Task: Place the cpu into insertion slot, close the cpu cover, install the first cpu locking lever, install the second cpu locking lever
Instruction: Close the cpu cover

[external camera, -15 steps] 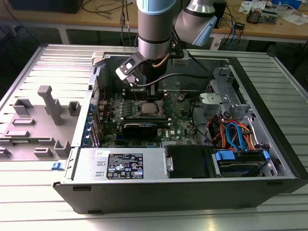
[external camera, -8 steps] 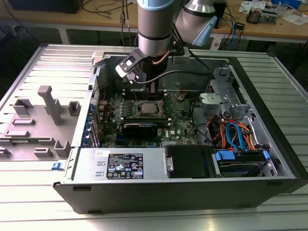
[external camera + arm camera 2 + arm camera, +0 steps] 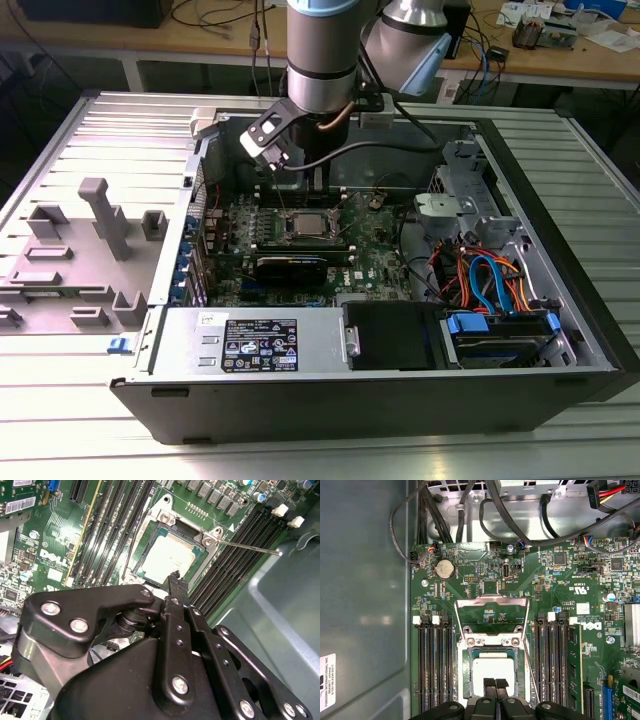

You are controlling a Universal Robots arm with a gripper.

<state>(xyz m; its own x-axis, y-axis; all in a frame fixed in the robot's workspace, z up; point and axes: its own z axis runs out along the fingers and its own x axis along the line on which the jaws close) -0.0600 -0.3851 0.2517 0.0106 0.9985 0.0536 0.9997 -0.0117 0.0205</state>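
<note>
The cpu (image 3: 492, 670) lies flat in the insertion slot (image 3: 470, 675), its silvery top showing; it also appears as cpu (image 3: 169, 556) and cpu (image 3: 313, 224). The cpu cover (image 3: 492, 602) stands swung back from the socket, with green board visible through its window. One thin locking lever (image 3: 250, 548) sticks out sideways from the socket corner, and another lever (image 3: 457, 622) runs along the cover's side. My gripper (image 3: 495, 682) hangs just above the cpu's near edge, fingertips pressed together and holding nothing; it shows as gripper (image 3: 174, 575) too.
Long black memory slots (image 3: 432, 665) flank the socket on both sides. Black cables (image 3: 470, 510) cross the board's far end. In the exterior view a black graphics card (image 3: 290, 266), a power supply (image 3: 255, 345) and a drive bay (image 3: 500, 335) fill the case, and a grey fixture (image 3: 95, 240) sits outside.
</note>
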